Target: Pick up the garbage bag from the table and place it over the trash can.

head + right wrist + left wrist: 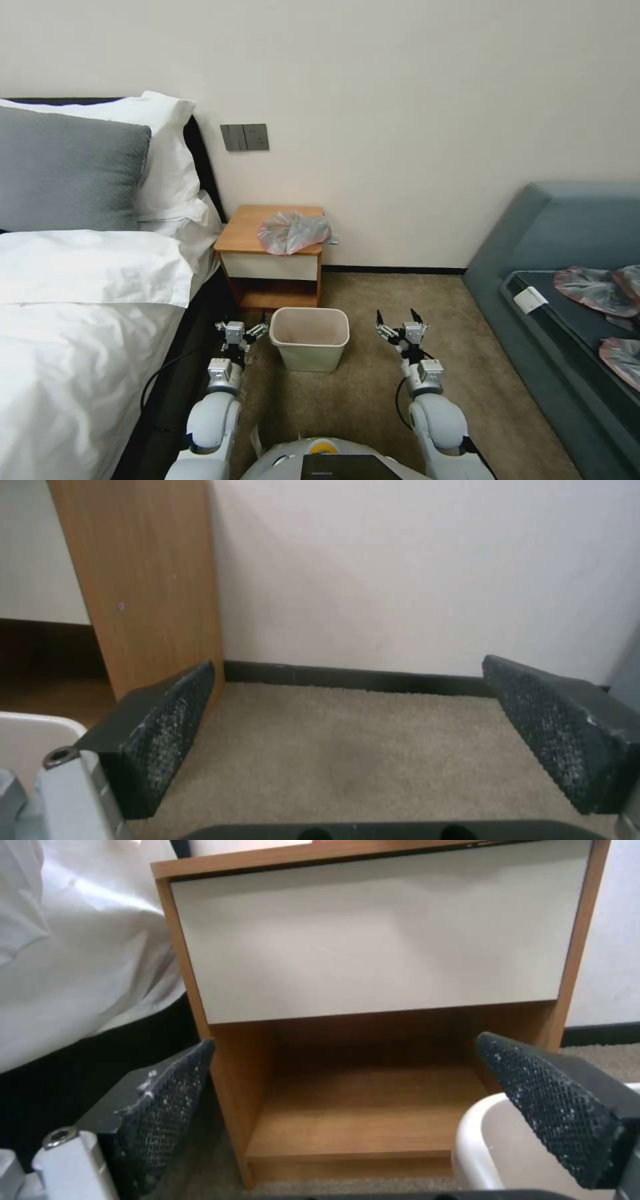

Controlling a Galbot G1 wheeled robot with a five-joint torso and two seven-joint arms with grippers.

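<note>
Facing the nightstand (pixel 257 230), you have the garbage bag (pixel 292 233) lying crumpled on the right half of its orange-brown top, with part of the film hanging past the right edge toward the wall. Note that the trash can (pixel 309 338) stands upright on the carpet (pixel 360 393) directly in front of the nightstand, its mouth uncovered and its interior bare. Your left gripper (pixel 241 331) hovers low just beside the can's left side, near the bed (pixel 80 320); its fingers (pixel 167 1110) are spread wide apart, and the left wrist view frames the white drawer front (pixel 373 935) and the lower shelf (pixel 360 1110) between them, with the can's rim at one edge. Your right gripper (pixel 399 325) hovers to the right of the can, apart from it, fingers (pixel 160 730) likewise spread with nothing between them; the right wrist view looks past them over carpet to the nightstand's side panel (pixel 147 580) and the wall. Flatter grey-pink bags (pixel 593 290) lie on the blue sofa (pixel 567 227) at the far right.
</note>
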